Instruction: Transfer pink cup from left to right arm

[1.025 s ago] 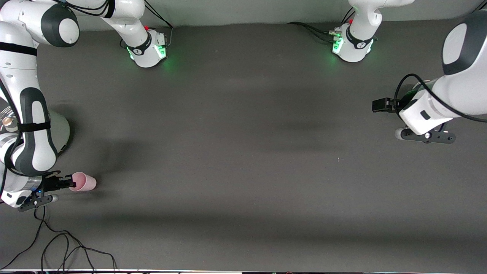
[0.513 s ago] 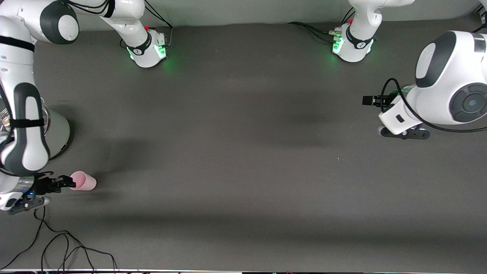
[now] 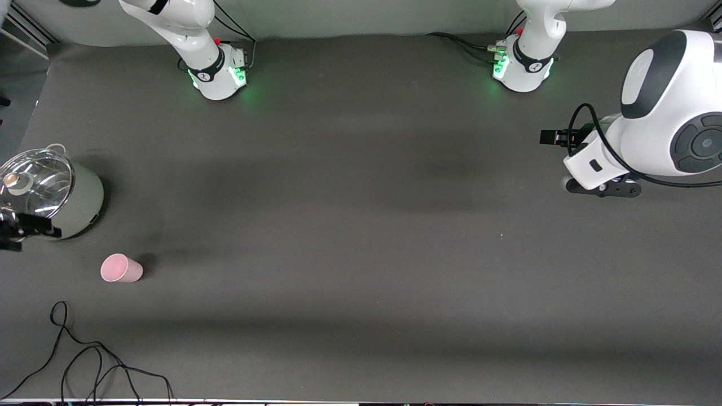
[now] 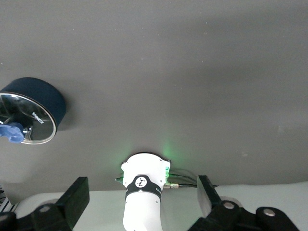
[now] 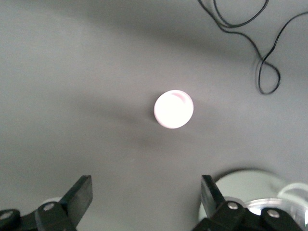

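Note:
The pink cup (image 3: 121, 268) stands upright on the dark table near the right arm's end, with nothing holding it. It also shows in the right wrist view (image 5: 173, 109), seen from above. My right gripper (image 3: 25, 226) is open and empty, up in the air over the pot's edge, apart from the cup; its jaws stand wide in the right wrist view (image 5: 144, 197). My left gripper (image 3: 555, 137) is open and empty above the left arm's end of the table; it shows wide open in the left wrist view (image 4: 142, 197).
A pale green pot (image 3: 84, 197) with a glass lid stands farther from the front camera than the cup. A black cable (image 3: 84, 361) lies loose near the front edge. The left wrist view shows a dark blue lidded pot (image 4: 41, 103) and the left arm's base (image 4: 144, 180).
My right gripper has drawn back from the cup's rim and risen away toward the pot. The cup stays in place. The left arm has shifted a little toward its base.

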You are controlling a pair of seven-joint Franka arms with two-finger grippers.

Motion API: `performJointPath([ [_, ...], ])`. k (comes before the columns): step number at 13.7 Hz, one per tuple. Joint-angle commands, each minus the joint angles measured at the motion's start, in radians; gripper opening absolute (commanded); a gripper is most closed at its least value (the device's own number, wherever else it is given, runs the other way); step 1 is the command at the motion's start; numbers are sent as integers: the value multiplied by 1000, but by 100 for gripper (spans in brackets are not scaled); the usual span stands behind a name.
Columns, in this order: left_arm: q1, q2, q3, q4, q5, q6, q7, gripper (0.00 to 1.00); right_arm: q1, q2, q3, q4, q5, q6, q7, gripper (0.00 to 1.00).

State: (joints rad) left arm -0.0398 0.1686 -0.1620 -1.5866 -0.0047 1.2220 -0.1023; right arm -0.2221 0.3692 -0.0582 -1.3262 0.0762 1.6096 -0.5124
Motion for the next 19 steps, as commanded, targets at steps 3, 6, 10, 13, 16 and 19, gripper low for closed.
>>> performJointPath([
  [3, -170, -29, 175, -3, 48, 40, 175, 99, 150, -237, -5, -223, -33, -11, 288, 100],
  [6, -164, -153, 233, -102, 35, 231, 316, 100, 194, -332, -5, -339, -36, 38, 365, 100],
  [10, -76, -251, 156, -204, 28, 456, 297, 100, 194, -403, -5, -421, -38, 89, 365, 100],
  [13, -35, -247, 111, -174, 28, 442, 219, 100, 196, -401, 7, -383, -93, 85, 395, 100],
  [16, 10, -242, 72, -150, 28, 383, 230, 100, 196, -388, 24, -321, -98, 47, 468, 100],
  [19, 18, -232, 58, -153, 29, 379, 214, 100, 202, -383, 27, -289, -96, 36, 497, 100],
])
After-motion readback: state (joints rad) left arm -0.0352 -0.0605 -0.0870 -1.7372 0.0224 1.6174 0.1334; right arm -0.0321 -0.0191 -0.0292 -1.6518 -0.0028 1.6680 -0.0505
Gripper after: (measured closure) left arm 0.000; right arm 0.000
